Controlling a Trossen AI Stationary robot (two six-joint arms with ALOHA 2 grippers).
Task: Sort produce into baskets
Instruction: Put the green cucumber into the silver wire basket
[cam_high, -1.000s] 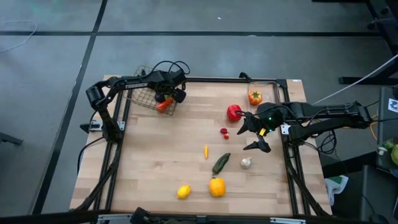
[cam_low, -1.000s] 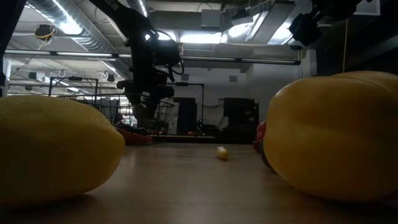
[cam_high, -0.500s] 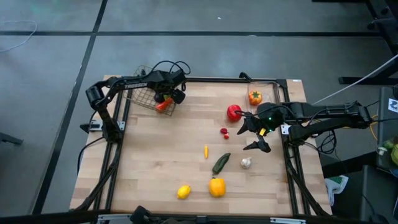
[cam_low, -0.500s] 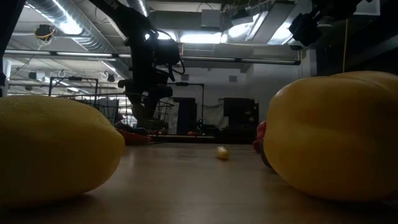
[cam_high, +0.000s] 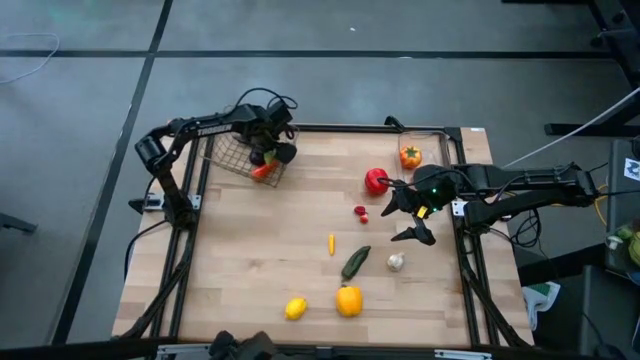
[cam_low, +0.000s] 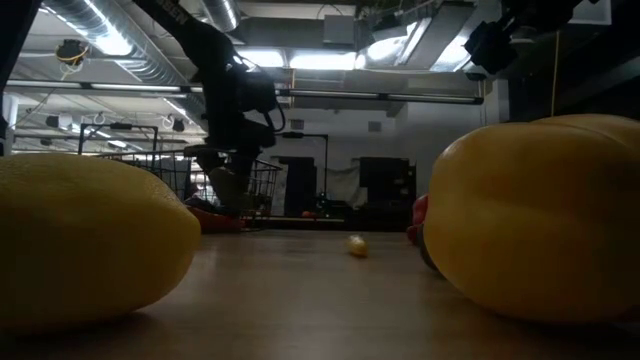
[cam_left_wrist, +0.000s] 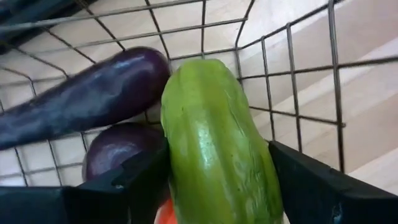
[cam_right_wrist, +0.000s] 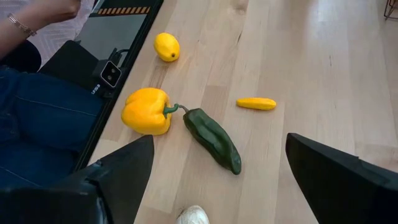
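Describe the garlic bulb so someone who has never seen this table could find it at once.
Start at the wooden table and go to its right side, where the right gripper hovers open. Just below it in the high view lies the garlic bulb, with the dark green pepper beside it toward the table's middle. It is the only white piece among red, yellow, orange and green ones.

wire basket crowded by eggplants, table centre open

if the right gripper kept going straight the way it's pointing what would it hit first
Probably the dark green pepper, which lies almost dead ahead of the right gripper. The white garlic bulb sits closer, but depth is unclear.
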